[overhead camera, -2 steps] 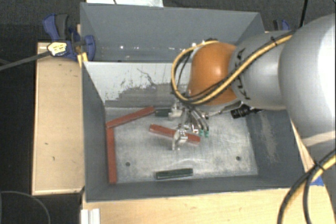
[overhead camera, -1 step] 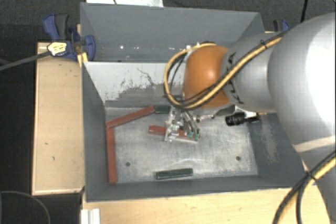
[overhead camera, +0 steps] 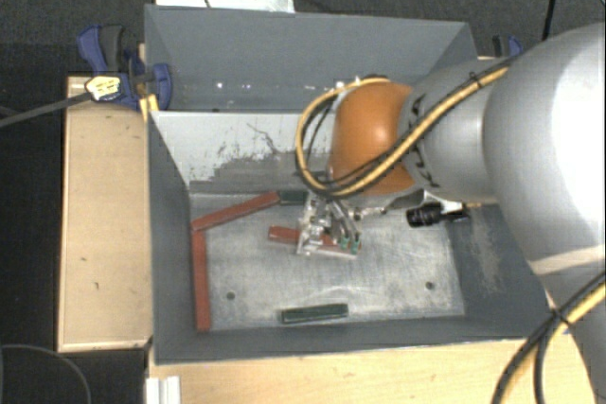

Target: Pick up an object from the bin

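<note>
Arm (overhead camera: 502, 147) hangs over the central short red-brown bar (overhead camera: 282, 235).

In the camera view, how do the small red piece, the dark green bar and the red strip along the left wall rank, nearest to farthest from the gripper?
1. small red piece, just left of the gripper, mid-bin.
2. dark green bar, near the front wall.
3. red strip, along the left wall.
</note>
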### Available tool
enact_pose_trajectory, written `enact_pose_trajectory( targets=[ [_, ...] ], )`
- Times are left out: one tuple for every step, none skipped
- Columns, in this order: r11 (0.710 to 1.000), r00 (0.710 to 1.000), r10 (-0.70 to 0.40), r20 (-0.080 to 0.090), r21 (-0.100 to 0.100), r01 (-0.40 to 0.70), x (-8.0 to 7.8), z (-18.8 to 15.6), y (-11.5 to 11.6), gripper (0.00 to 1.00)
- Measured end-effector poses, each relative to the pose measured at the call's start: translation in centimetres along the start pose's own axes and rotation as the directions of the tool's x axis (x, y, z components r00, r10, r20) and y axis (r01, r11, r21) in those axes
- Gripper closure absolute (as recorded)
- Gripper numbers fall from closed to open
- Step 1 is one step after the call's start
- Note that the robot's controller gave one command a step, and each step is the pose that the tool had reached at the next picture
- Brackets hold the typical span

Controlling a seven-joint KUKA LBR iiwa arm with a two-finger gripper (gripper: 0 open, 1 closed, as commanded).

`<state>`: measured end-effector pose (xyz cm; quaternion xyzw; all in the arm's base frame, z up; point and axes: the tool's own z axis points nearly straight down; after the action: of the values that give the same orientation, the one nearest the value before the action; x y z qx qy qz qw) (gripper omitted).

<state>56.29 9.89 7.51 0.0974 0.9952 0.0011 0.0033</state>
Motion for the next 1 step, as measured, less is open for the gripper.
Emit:
enact_pose_trajectory(
  targets=[
    [1.0,1.0,0.0,-0.003,0.002,0.0,0.13,-0.32,-0.06,1.0]
  ],
)
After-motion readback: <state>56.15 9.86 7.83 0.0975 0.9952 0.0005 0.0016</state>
